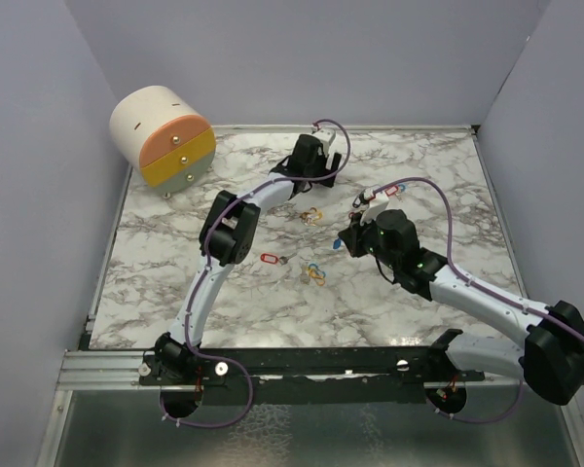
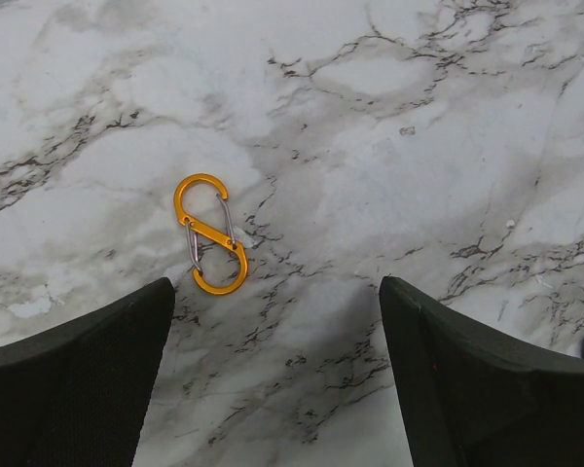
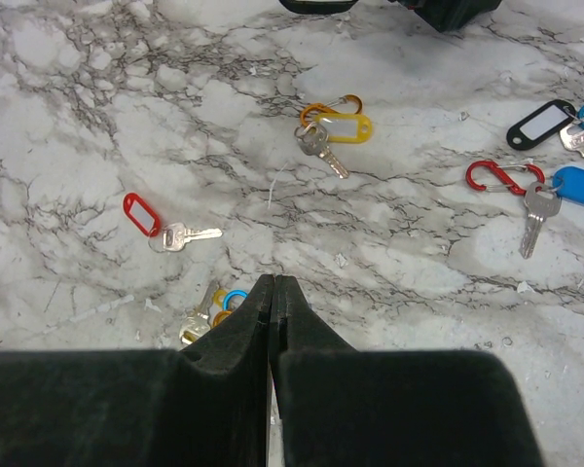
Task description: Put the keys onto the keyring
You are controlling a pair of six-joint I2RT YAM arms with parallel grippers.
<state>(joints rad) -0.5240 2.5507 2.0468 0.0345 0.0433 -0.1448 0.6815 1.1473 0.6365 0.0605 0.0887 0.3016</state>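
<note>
Orange S-clip keyring sits on the far marble tabletop. The left end effector is spread wide over it, probably lining up a grab. Right end effector is pinched together and holding a blue-tagged key, with the other keys scattered mid-tabletop beyond it.

Room was left on the table at 9 and 2 o'clock; the centre was cluttered by keys; the 10 o'clock corner was blocked by a drawer drum; 7 to 12 o'clock was spanned by the left arm.
</note>
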